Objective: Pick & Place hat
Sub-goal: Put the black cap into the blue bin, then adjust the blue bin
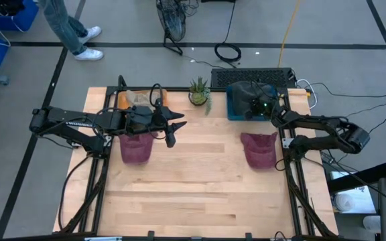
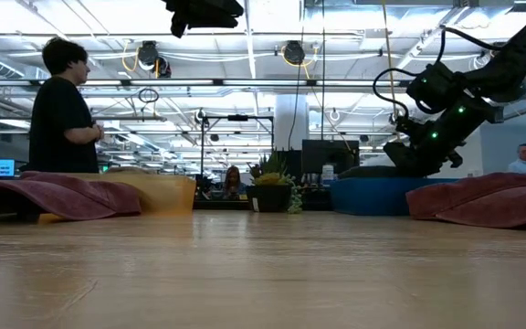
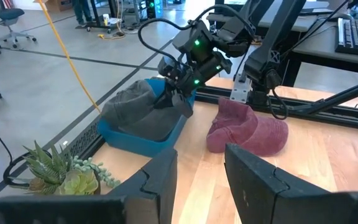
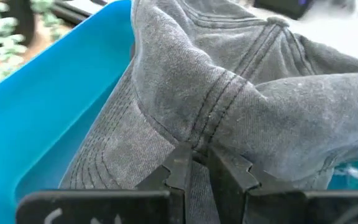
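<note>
A grey hat (image 4: 229, 93) lies crumpled in a blue bin (image 1: 236, 107) at the table's far right. My right gripper (image 4: 199, 167) reaches into the bin from the right and is shut on the hat's crown; it also shows in the left wrist view (image 3: 178, 94). Two maroon hats rest flat on the table, one at the left (image 1: 135, 148) and one at the right (image 1: 259, 149). My left gripper (image 1: 173, 128) hovers open above the table's left middle, its fingers (image 3: 161, 180) empty. My right gripper pinches a raised fold of the grey hat's crown, along a stitched seam (image 4: 201, 138), between its two fingertips. The fingers slant down from the table's right side. The rest of the hat lies slumped in the blue bin.
A tan bin (image 1: 137, 98) stands at the far left, and a small potted plant (image 1: 198, 92) between the two bins. A black perforated panel lies behind the blue bin. A person (image 2: 60, 110) stands beyond the table. Bare wood spreads across the near half.
</note>
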Available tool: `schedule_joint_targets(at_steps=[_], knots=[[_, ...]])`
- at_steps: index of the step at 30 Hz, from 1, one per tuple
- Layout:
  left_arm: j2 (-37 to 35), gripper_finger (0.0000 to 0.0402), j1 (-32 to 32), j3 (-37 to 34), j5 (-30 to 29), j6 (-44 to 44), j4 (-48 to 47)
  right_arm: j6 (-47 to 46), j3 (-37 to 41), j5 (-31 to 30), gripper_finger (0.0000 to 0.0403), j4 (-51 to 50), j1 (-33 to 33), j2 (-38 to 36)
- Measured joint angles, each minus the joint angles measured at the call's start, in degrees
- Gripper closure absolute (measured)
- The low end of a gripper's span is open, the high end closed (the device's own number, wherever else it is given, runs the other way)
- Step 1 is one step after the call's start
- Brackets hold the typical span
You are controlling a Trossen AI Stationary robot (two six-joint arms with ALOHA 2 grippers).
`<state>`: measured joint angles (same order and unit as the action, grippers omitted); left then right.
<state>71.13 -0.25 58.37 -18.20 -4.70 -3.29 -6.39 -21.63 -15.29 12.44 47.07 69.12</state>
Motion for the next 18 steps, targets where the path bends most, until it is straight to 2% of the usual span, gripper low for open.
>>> schedule_joint_targets(at_steps=[6,12,18], knots=[[0.0,0.0266,0.0,0.0,0.0,-0.05,-0.07,0.65,0.0,-0.66,0.0362,-0.14,0.03,-3.1],[0.0,0.0266,0.0,0.0,0.0,-0.05,-0.21,1.47,0.09,3.55,0.0362,-1.68,-2.76,-9.76],[0.0,0.0266,0.0,0.0,0.0,-0.06,-0.5,0.01,0.09,3.59,0.0362,-10.19,-6.95,-18.25]])
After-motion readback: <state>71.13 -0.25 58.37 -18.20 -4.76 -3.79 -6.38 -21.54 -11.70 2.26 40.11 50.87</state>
